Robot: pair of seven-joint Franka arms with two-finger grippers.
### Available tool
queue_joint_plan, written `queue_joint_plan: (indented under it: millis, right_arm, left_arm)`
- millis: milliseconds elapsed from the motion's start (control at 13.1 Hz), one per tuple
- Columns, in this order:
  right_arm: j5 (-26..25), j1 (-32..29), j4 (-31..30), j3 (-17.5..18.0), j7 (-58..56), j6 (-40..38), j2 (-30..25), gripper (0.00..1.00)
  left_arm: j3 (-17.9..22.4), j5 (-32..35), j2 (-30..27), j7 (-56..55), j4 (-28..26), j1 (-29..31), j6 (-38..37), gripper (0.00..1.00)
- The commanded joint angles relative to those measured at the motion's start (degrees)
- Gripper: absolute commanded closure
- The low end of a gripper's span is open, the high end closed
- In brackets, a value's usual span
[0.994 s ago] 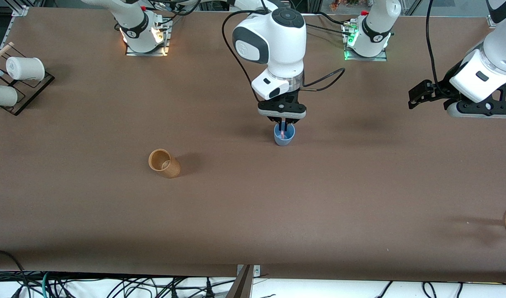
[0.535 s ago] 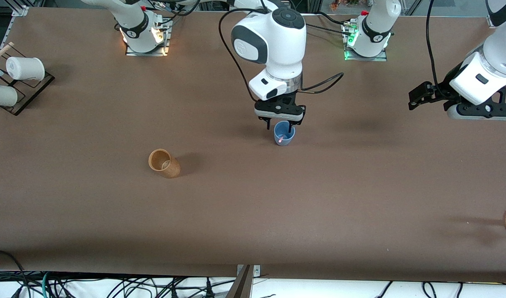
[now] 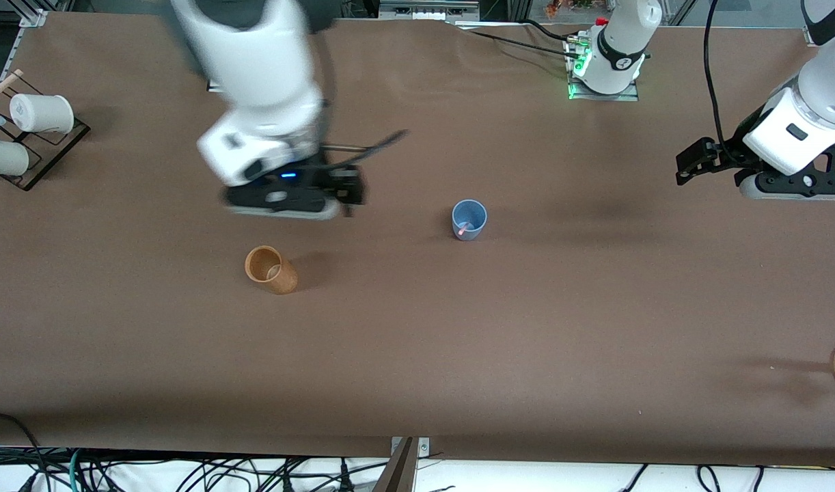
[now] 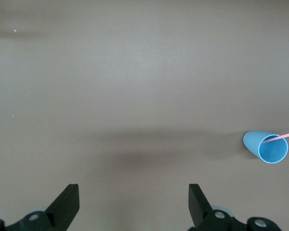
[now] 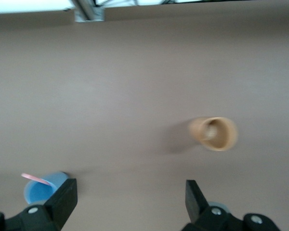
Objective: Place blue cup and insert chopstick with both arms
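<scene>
The brown table carries everything, and the blue cup standing upright near its middle serves as the landmark. The right arm reaches out from its base with the right gripper up in the air over bare table, toward the right arm's end from the blue cup and above the brown cup; its fingers are spread wide with nothing between them, as the right wrist view shows. The left arm waits at the left arm's end of the table, well apart from the blue cup, its left gripper also spread wide and empty over bare table. The brown cup stands nearer the front camera than the blue cup and toward the right arm's end. The pink chopstick sits inside the blue cup, leaning on its rim with one end sticking out.
</scene>
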Motion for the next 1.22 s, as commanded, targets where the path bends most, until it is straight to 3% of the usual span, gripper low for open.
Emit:
queue_joint_plan:
  millis: [0,688,918,1147]
  right_arm:
    - [3.30,-7.79,-8.88,1.72,-10.38,-2.25,-8.29,0.01]
    - [7.09,-23.18,-30.15,1.46,-29.04,-3.85,-26.06,0.00]
    - [7.00,-23.90,-34.82,0.41,-30.37,-1.21,-28.26,0.00]
    - [7.00,-23.90,-35.01,0.40,-29.32,-1.03,-28.01,0.00]
  left_arm:
    - [-0.01,1.01,0.97,1.13,1.69,-0.01,-0.21,0.00]
    - [-0.10,1.01,0.97,1.30,1.68,-0.19,-0.39,0.00]
    - [-0.10,0.92,0.97,1.30,1.69,-0.19,-0.39,0.00]
    - [-0.10,0.92,0.97,1.30,1.69,-0.19,-0.48,0.00]
